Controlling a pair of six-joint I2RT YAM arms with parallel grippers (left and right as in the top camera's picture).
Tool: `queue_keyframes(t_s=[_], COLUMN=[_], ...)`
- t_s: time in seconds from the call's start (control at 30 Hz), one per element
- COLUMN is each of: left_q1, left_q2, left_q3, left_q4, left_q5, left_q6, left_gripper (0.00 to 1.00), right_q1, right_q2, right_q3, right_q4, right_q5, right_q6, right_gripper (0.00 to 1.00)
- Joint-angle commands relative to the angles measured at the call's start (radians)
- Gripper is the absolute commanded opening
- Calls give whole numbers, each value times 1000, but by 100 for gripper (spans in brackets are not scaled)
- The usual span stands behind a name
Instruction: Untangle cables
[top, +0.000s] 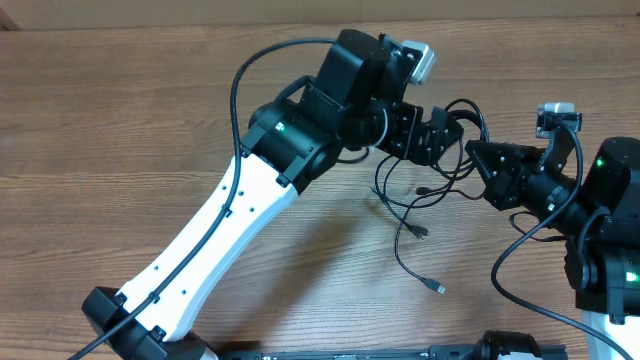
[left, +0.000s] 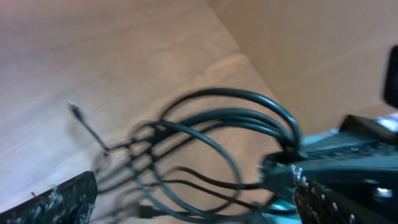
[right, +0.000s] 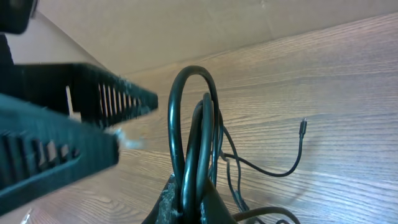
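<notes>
Thin black cables (right: 202, 143) in tangled loops

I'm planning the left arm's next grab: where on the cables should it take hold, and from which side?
Take the cables at the top of the loops sticking out of the shut right end effector. They arch free and bunched together there, so the open left end effector, facing them, could probably close across the bunch from the side opposite the right one.
</notes>
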Motion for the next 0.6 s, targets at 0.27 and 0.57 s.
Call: queue_keyframes(t_s=[0.27,0.57], left_q1=[-24,-24], left_q2=[0,15], left_q3=[17,17], left_q4=[-69,-68], left_q5=[66,48], left_q6=[-418,-472], left_gripper=[91,65], right_q1=[-5,-5], right_q2=[-6,-6], right_q3=[3,3], right_q4=[11,11], right_q5=[-14,-14], right_q6=[6,6], right_gripper=[4,4])
